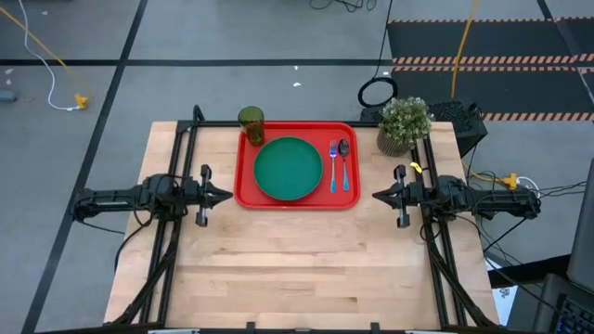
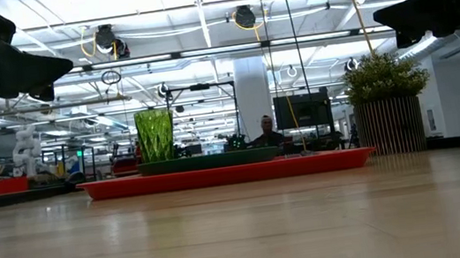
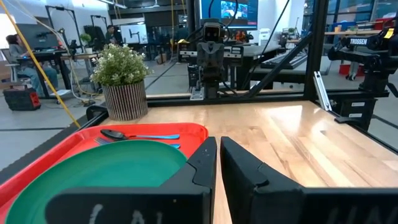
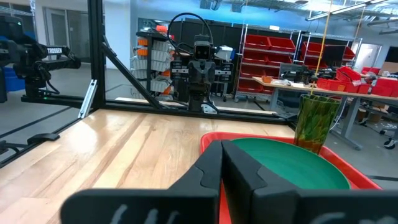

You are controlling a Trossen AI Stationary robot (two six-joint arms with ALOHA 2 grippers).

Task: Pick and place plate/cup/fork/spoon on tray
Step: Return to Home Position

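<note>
On the wooden table (image 1: 306,269) you have the red tray (image 1: 247,190) lying with its long axis running from the left arm's side to the right arm's side, near the far edge. Your green plate (image 1: 289,169) sits flat in the middle of it, and the cup (image 1: 251,120) stands upright at the tray's far left corner, just beside the plate. To the right of the plate you see the fork (image 1: 333,168) and the spoon (image 1: 344,163) lying side by side, parallel, long axes running near to far: both blue handles point toward the near edge, the tines and the dark bowl toward the far edge, with the spoon on the outer side. A potted plant (image 1: 404,123) stands off the tray's far right corner. Your left gripper (image 1: 225,196) hangs just off the tray's left rim, pointing at it, fingers almost together and holding nothing. Your right gripper (image 1: 378,196) waits just off the right rim, fingers closed and empty.
</note>
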